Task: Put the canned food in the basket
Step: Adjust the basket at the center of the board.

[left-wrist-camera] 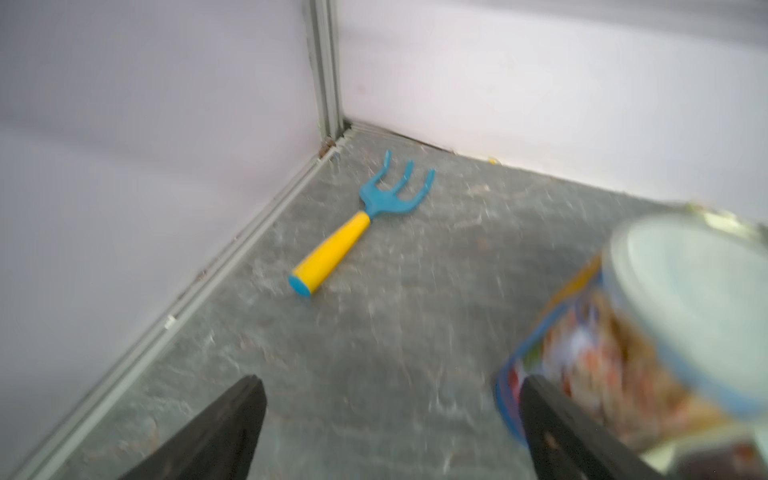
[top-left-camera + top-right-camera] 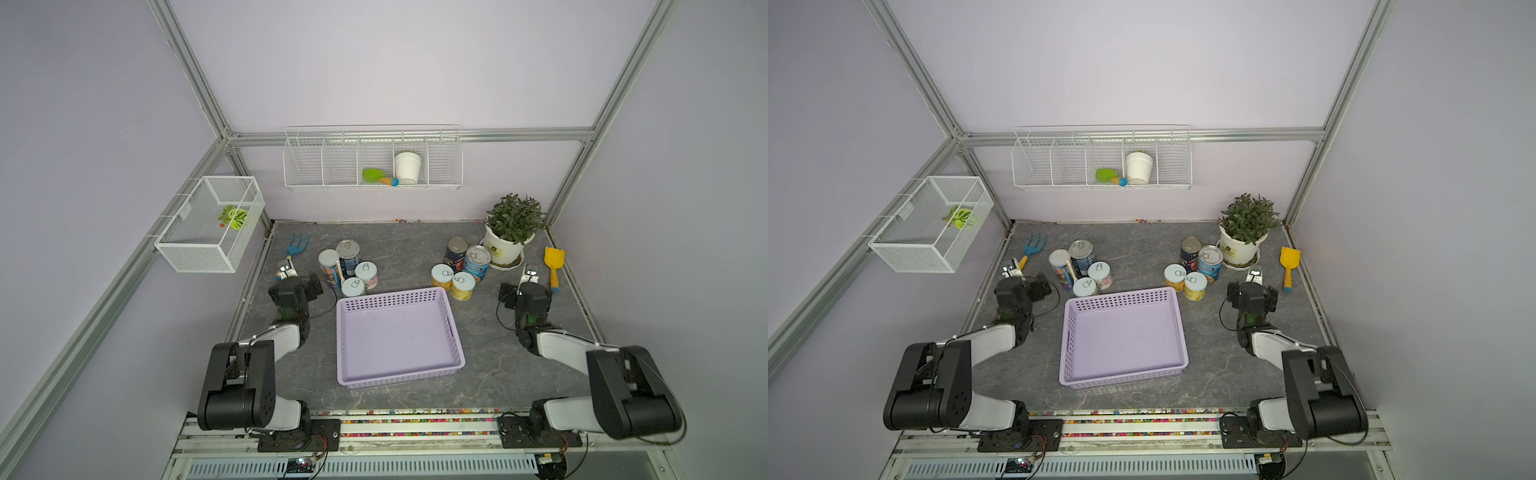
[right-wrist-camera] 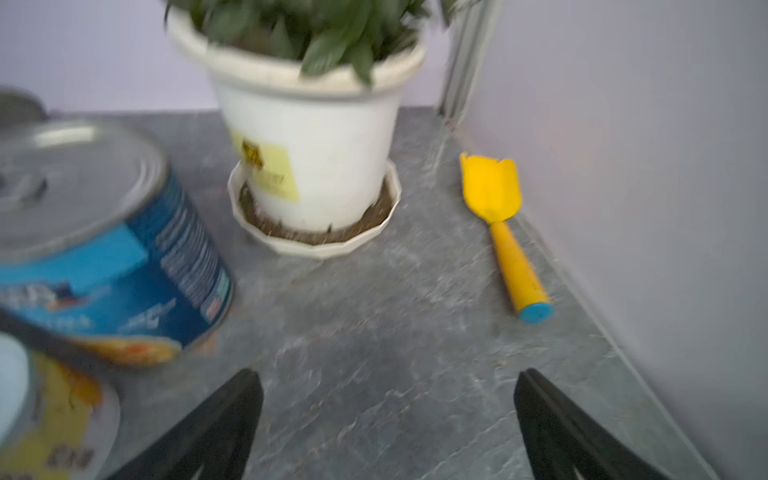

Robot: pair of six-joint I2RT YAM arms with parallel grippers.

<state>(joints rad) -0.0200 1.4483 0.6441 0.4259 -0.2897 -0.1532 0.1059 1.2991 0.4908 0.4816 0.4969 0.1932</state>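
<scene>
Counter (image 2: 415, 253): grey stone look, carries the basket, cans, plant, rake and yellow shovel. Basket (image 2: 399, 338): lavender, perforated walls, empty, mid-counter toward the front edge. Potted plant (image 2: 509, 241): far right corner, not a target.

Eight cans, all upright, none in the basket yet. They stand in two clusters of four just past the basket's far wall: left cluster (image 2: 348, 266) toward the far left corner, right cluster (image 2: 476, 264) near the plant's saucer. Cans in each cluster touch or nearly touch.

Handling, my read: stiff metal, likely full, so heavy for their size. Glossy labels and round sides could slip or twist in a pinch. Best hold is across the side wall at mid height, not the lid or pull tab. The wider blue-label can (image 3: 104, 249) may need nearly the full spread; the short pale-lid ones look easier. Take outer cans first, since neighbours block finger room.

Left tool (image 1: 386, 382): spread wide, empty, low at the left edge between the blue rake (image 1: 374, 212) and the pale-lid tall can (image 1: 623, 353). Right tool (image 3: 386, 376): spread wide, empty, over bare counter between the blue-label can and the yellow shovel (image 3: 498, 220).
</scene>
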